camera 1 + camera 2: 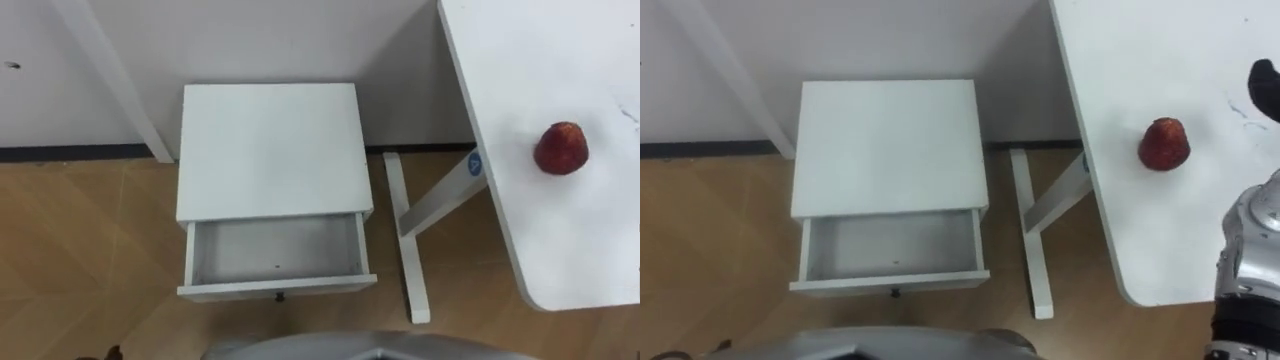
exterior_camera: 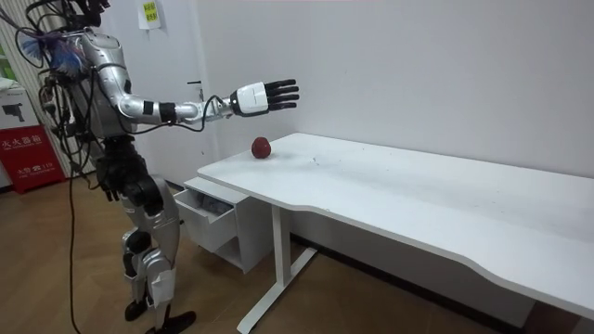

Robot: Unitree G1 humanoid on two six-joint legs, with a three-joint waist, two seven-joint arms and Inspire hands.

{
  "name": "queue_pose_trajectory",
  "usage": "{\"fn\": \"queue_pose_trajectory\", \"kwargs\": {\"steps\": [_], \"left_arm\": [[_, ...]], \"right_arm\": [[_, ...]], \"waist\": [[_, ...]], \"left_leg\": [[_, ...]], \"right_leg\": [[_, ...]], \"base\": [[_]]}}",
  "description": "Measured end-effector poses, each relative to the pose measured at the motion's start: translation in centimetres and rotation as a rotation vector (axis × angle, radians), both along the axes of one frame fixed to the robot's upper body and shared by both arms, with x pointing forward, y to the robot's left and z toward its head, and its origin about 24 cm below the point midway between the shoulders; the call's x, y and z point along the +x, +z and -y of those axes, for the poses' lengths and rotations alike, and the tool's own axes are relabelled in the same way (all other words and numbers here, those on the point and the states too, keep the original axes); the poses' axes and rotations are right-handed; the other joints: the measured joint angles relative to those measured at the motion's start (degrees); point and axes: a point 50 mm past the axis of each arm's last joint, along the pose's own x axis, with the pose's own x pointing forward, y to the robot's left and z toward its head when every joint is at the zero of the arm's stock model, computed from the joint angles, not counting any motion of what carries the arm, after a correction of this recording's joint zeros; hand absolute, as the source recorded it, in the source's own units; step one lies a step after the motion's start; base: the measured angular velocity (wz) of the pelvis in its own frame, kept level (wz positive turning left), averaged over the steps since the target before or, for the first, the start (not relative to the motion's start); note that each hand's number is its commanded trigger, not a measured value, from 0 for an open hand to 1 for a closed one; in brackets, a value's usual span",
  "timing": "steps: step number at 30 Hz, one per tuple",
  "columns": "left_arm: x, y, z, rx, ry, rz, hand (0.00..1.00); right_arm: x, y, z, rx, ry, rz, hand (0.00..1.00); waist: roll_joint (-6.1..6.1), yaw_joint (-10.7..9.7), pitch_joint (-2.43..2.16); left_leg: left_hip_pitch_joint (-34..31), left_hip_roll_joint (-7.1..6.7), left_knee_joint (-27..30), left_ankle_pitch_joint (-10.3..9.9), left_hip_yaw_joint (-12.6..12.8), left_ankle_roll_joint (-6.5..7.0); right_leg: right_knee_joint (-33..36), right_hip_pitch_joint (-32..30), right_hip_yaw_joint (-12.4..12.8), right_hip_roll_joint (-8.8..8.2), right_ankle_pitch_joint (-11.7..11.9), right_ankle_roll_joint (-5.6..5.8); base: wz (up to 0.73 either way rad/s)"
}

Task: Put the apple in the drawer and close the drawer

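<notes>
A red apple (image 1: 561, 148) (image 1: 1164, 144) (image 2: 262, 147) lies on the white table (image 1: 560, 240) near its corner, to my right. Before me stands a small white cabinet (image 1: 270, 150) with its drawer (image 1: 275, 288) (image 1: 890, 282) (image 2: 206, 206) pulled out and nothing inside. My right hand (image 2: 269, 95) (image 1: 1266, 88) is held out in the air above the table, past the apple, fingers straight and holding nothing. My left hand (image 2: 111, 188) hangs low by my hip. I stand facing the cabinet and the wall.
The table's white leg and foot (image 1: 408, 235) stand on the wooden floor just right of the cabinet. A white door frame stands at the wall to the cabinet's left. A red sign (image 2: 32, 153) stands behind me.
</notes>
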Motion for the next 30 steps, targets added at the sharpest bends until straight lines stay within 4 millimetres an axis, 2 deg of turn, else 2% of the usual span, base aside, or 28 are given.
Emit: {"fn": "queue_pose_trajectory", "kwargs": {"steps": [3, 9, 20, 26, 30], "left_arm": [[0.0, 0.0, 0.1, -0.004, -0.014, -0.003, 0.00], [-0.1, 0.0, 0.2, -0.009, -0.021, -0.005, 0.00], [0.1, 0.1, 0.0, 0.000, -0.029, 0.003, 0.00], [-0.3, -0.1, 0.1, -0.004, -0.055, -0.026, 0.00], [-0.6, -0.2, 0.2, -0.008, -0.062, -0.047, 0.00]], "right_arm": [[0.4, -0.5, -0.9, -0.016, 0.066, -0.046, 0.00], [0.7, -1.5, -2.2, -0.065, 0.191, -0.144, 0.00], [0.8, -2.5, -3.1, -0.125, 0.277, -0.243, 0.00], [0.2, -4.2, -2.8, -0.106, 0.309, -0.345, 0.00], [0.0, -4.6, -2.7, -0.097, 0.311, -0.369, 0.00]], "waist": [[0.32, 0.08, 0.05], [0.17, 0.04, -0.03], [0.52, 0.19, -0.21], [1.00, 0.35, 0.03], [1.17, 0.25, -0.02]], "left_leg": [[0.43, 0.04, 0.03, 0.00, -0.12, 0.00], [0.08, 0.15, 0.30, 0.00, -0.55, 0.00], [0.37, 0.06, 0.54, 0.01, -1.31, 0.02], [0.65, 0.18, 0.33, 0.01, -1.42, 0.02], [0.42, 0.22, 0.23, 0.00, -1.47, 0.01]], "right_leg": [[0.03, 0.55, -0.29, -0.01, 0.00, 0.00], [0.15, 0.56, -1.00, -0.10, 0.01, -0.01], [0.02, 0.76, -1.33, -0.16, 0.01, -0.02], [-0.02, 1.37, -1.45, -0.18, 0.01, -0.01], [-0.01, 1.30, -1.48, -0.16, 0.01, -0.01]], "base": [[0.00], [0.02], [0.02], [0.00], [0.00]]}}
